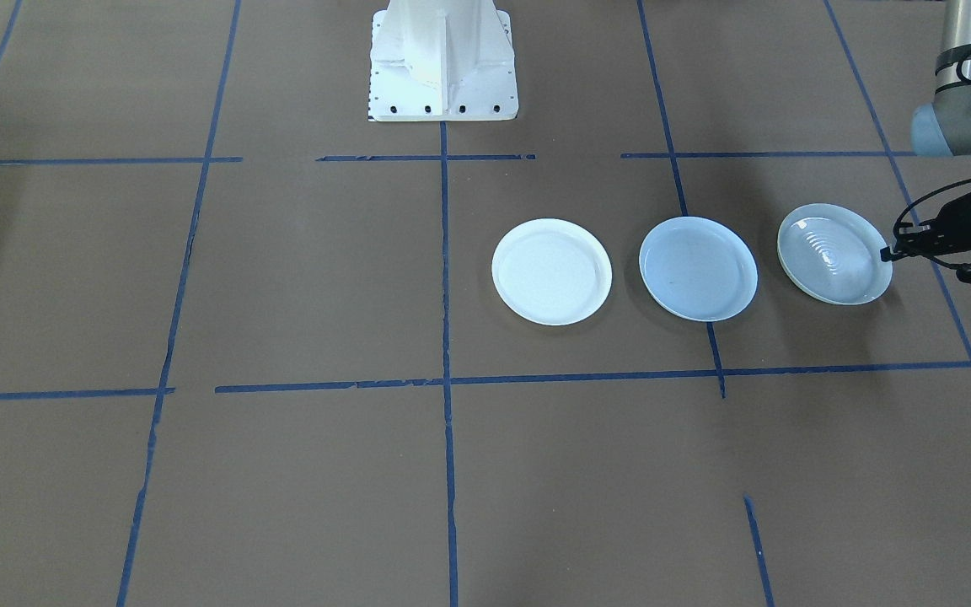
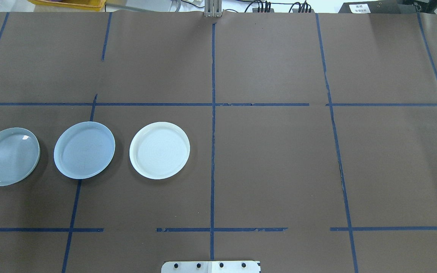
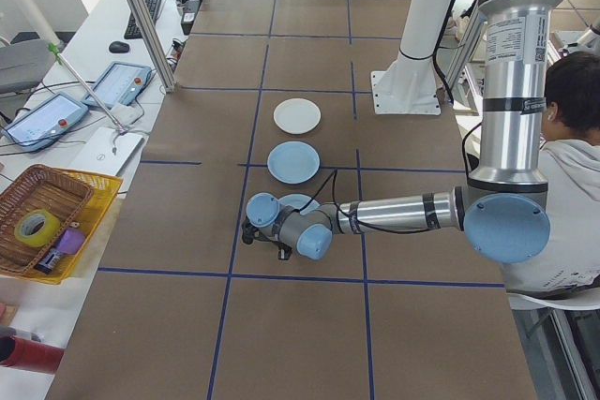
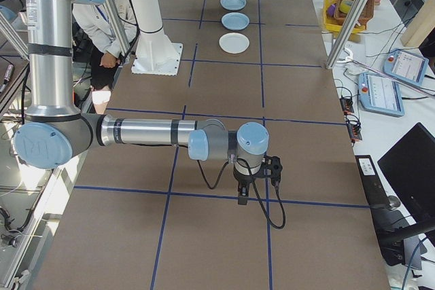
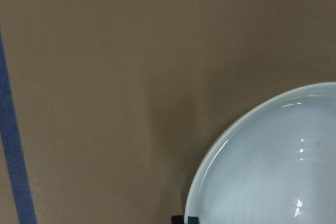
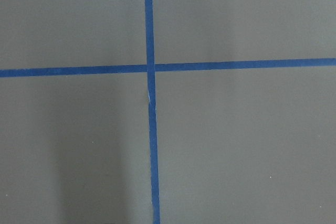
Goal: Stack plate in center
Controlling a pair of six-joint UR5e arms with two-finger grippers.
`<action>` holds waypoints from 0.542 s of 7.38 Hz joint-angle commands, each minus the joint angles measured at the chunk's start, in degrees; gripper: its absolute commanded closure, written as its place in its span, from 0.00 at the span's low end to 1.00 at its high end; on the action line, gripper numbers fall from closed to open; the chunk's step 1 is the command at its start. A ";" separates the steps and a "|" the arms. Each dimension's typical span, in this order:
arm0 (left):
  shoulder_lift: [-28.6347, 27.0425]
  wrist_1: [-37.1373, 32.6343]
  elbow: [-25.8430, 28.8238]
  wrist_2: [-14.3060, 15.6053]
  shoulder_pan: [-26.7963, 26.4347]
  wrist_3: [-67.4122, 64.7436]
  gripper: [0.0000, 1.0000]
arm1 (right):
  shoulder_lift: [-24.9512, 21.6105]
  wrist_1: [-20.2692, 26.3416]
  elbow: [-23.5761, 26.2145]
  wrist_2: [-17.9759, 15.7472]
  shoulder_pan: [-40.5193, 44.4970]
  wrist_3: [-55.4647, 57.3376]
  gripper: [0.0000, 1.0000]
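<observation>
well, pale blue plate [image 1: 698, 268] holds nothing; ridged plate [image 1: 833, 253] likewise.

Pale blue plain plate [image 1: 698, 268], white plate [image 1: 551, 271], pale ridged plate [image 1: 833, 253], blue-taped brown table [image 1: 283, 278].

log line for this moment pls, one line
phase: grasping | left end effector: at outer rim of ridged plate, closure unclear | pale blue plate: center, bare | white plate: untouched

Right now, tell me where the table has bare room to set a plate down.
Bare: everything on the robot's right of the white plate, and the strips in front of and behind the row. Crowded: its left, where white, pale blue plate and ridged plate sit close together, left gripper at the ridged plate's rim.
</observation>
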 commanded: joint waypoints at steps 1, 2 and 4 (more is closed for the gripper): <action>-0.04 -0.11 -1.52 -6.96 -4.79 0.36 1.00 | 0.00 0.00 0.00 -0.05 0.00 0.00 0.00; -0.04 0.06 -3.88 -7.16 -6.03 0.28 1.00 | 0.00 0.00 0.00 -0.05 0.00 0.00 0.00; -1.52 4.08 -8.28 -6.64 -6.13 -4.17 1.00 | 0.00 0.00 0.00 -0.05 0.00 0.00 0.00</action>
